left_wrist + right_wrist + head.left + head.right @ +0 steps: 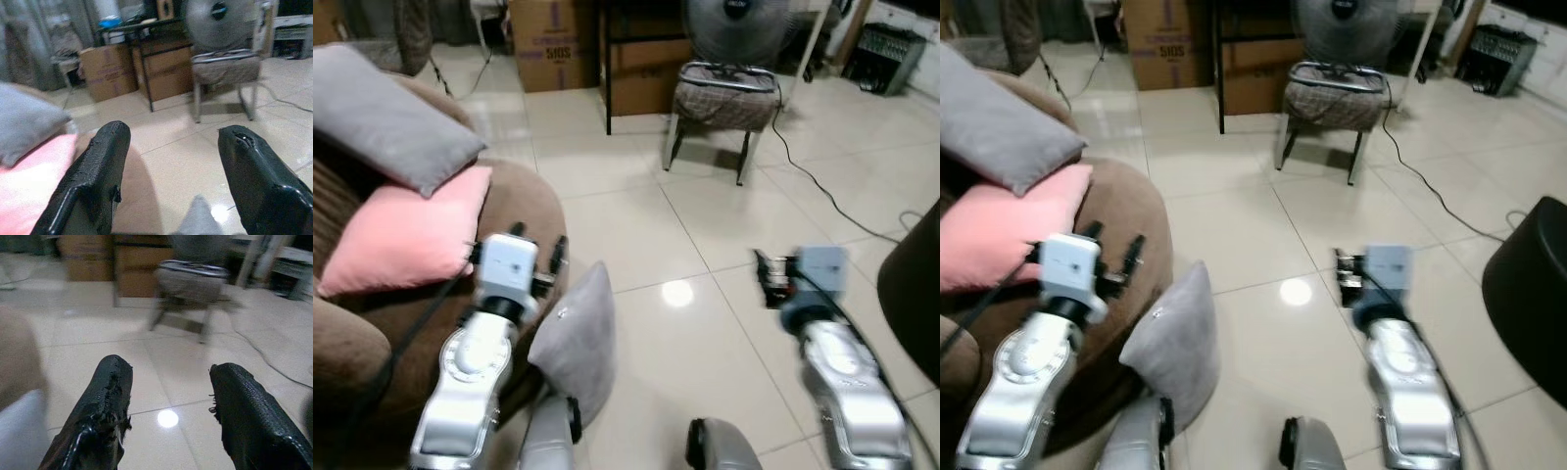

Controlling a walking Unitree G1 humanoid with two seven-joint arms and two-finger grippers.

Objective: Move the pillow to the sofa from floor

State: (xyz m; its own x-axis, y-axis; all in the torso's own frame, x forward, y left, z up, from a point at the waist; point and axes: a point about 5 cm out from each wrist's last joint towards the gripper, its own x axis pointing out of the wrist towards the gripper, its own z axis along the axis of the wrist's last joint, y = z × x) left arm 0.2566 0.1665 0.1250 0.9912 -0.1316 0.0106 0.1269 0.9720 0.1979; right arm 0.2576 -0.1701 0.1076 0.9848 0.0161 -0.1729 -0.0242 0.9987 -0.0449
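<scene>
A grey pillow [578,338] stands on edge on the tiled floor, leaning against the front of the brown sofa [524,201]. On the sofa lie a pink pillow [411,235] and another grey pillow [391,117]. My left gripper [540,245] is open, raised just above and left of the floor pillow, over the sofa's rounded arm; the pillow's tip [198,220] shows below its fingers. My right gripper [766,274] is open and empty, held over bare floor well to the right of the pillow.
A chair [722,98] with a fan on it stands ahead, with cardboard boxes [553,44] and a black table frame [607,69] behind. A cable [822,186] runs across the floor. A dark round object [913,294] sits at the right edge.
</scene>
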